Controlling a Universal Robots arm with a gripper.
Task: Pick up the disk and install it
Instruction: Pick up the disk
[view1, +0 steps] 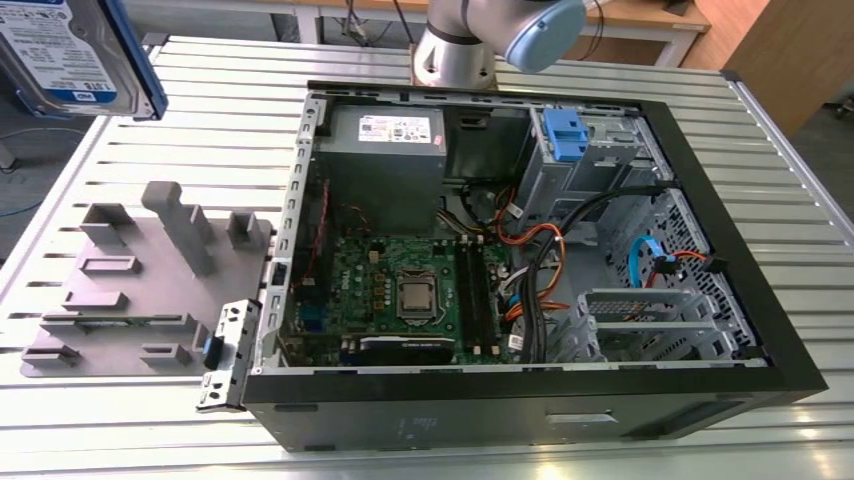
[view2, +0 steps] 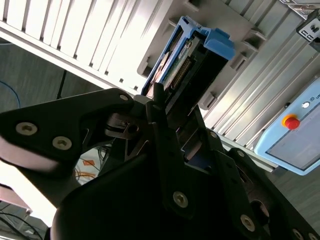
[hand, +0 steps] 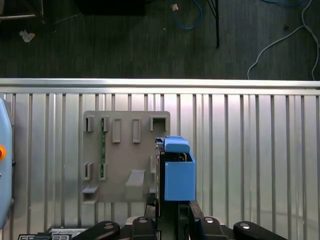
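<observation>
Risk: the open case is crowded with cables. The disk may snag them, or meet its bay askew if it shifts in the grip. The disk hangs well above the table, pinched edge-on by the gripper.
Room: dark floor with loose leads, slatted metal table, grey fixture on it beneath the disk.

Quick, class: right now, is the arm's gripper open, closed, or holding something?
Gripper: holding the disk by its edges.
</observation>
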